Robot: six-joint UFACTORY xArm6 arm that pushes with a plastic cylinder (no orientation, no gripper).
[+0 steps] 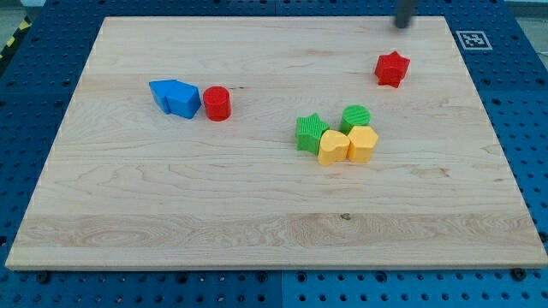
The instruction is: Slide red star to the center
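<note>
Red star (392, 68) sits toward the board's upper right, well apart from my tip (401, 26), which hovers blurred above it near the top edge, touching nothing; a bare rod, it grasps nothing. Below-left of the star huddle a green star (311, 133), green cylinder (356, 118) and two yellow blocks (333, 147) (363, 144). A push angled too low could drive the star into that cluster and scatter it. Far left of the star lie two blue blocks (176, 97) touching a red cylinder (217, 103). The board (257, 222) is pale wood on a blue pegboard bench (531, 103).
</note>
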